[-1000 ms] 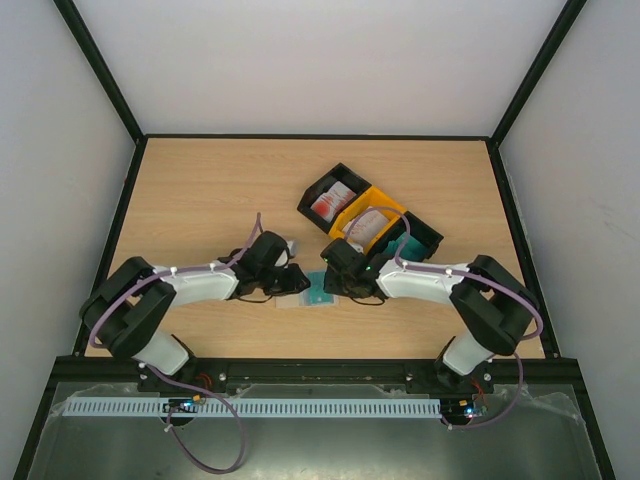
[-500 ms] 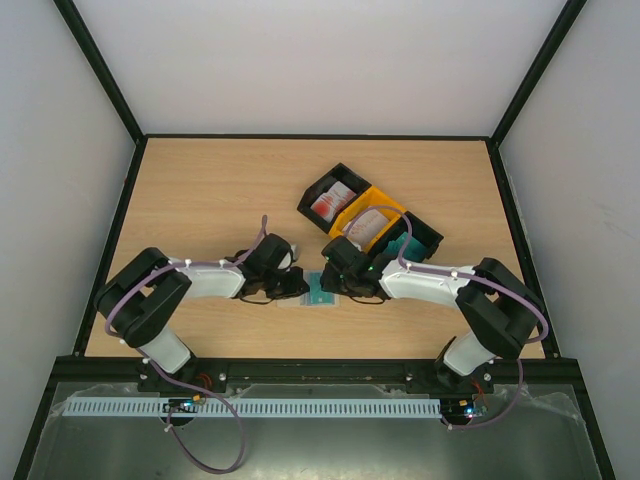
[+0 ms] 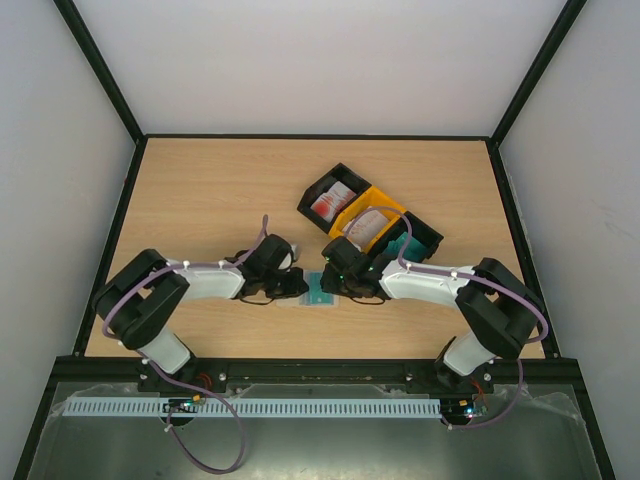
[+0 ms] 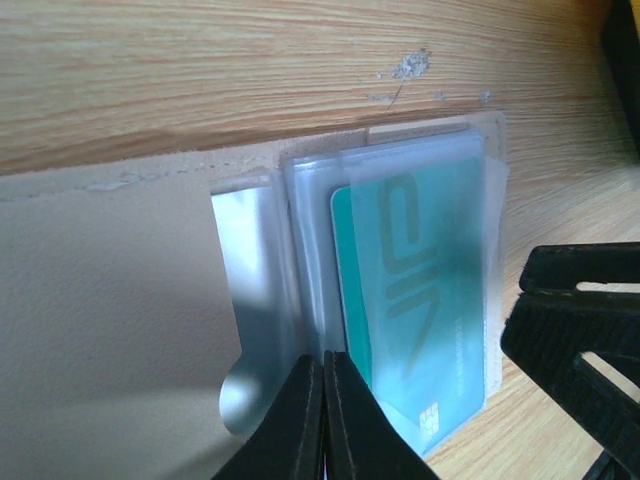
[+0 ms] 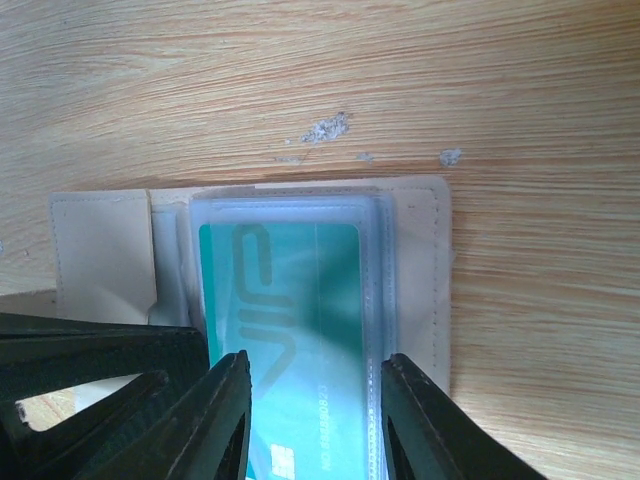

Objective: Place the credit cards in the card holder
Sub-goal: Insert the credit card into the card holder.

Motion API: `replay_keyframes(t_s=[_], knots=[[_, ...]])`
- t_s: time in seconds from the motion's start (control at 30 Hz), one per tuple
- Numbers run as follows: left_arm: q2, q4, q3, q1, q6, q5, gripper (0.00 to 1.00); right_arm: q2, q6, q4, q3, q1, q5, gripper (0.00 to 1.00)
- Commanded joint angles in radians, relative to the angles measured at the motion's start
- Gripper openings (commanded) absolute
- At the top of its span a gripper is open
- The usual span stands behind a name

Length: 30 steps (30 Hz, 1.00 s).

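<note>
Okay, the teal card [image 5: 290, 300] lies in the clear sleeve of the holder [image 5: 425, 250], which is spread flat on the table [image 3: 200, 200] between my two wrists, well forward of my bases.

My right gripper [image 5: 315, 365] is partly open, with a finger on each side of the card's near end. I can't make out that it grips anything. My left gripper [image 4: 322, 400] is closed to a point at the sleeve edge, and I can't tell whether any plastic is nipped there.

Now the risks. The chip end looks to me not fully seated, so an off-line push could jam the card on a seam or buckle it. If the left tugs or lets go, the holder could slide or fold over. And a careless lift of the right might drag the card back out.
</note>
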State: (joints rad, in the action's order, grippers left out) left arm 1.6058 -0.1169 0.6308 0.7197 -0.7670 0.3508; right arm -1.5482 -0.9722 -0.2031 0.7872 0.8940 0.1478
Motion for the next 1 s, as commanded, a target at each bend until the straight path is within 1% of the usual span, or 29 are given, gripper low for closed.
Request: replay_keyframes(t_s=[0.0,0.2,0.37,0.47,0.53,0.7,0.87,0.97], knots=[[-0.072,0.010,-0.004,0.001,0.000,0.015,0.03,-0.002,-0.007,0.010,-0.015,0.000,-0.011,0.35],[-0.119,-0.010,-0.003,0.001,-0.022,0.015,0.04,0.005,-0.007,0.010,-0.018,0.000,-0.014,0.35],[-0.076,-0.027,-0.009,0.001,-0.023,0.035,0.16,0.007,-0.006,0.013,-0.021,0.000,-0.011,0.36],[-0.034,-0.050,-0.014,0.001,-0.026,0.056,0.18,0.013,-0.007,0.024,-0.027,-0.001,-0.003,0.37],[-0.009,-0.060,-0.018,0.001,-0.027,0.063,0.17,0.015,-0.008,0.033,-0.031,0.000,0.003,0.37],[0.037,-0.055,-0.019,0.001,-0.021,0.059,0.09,0.014,-0.011,0.043,-0.038,-0.001,0.010,0.36],[0.047,0.003,-0.025,0.001,-0.014,-0.002,0.03,0.015,-0.013,0.045,-0.041,0.000,0.012,0.36],[0.045,0.030,-0.039,0.001,-0.010,-0.039,0.02,0.015,-0.015,0.044,-0.042,-0.001,0.009,0.36]])
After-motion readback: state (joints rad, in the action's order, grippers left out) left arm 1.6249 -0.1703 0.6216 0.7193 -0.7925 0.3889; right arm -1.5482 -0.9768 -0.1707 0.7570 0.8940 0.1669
